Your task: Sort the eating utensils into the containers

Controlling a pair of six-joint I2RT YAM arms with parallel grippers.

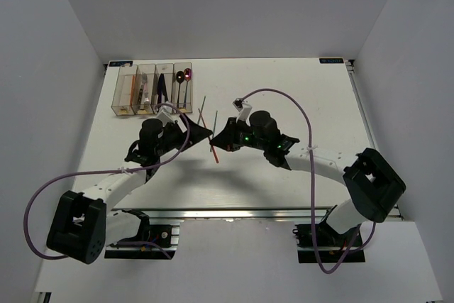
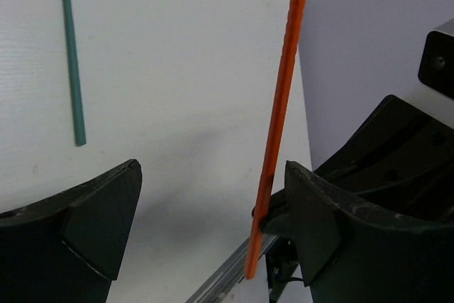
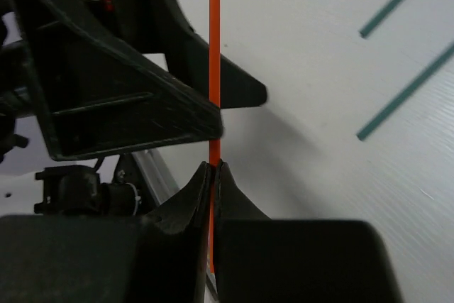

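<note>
The right claw is pinching tight on the orange chopstick. The left claw is hanging spread open just beside that stick. Green chopsticks are lying on the desk nearby; the containers are standing at its far-left corner.

The orange chopstick ran off the right wrist view's top edge, its lower end sticking out past the right gripper's fingers, and the far bins held pieces too small to tell.
</note>
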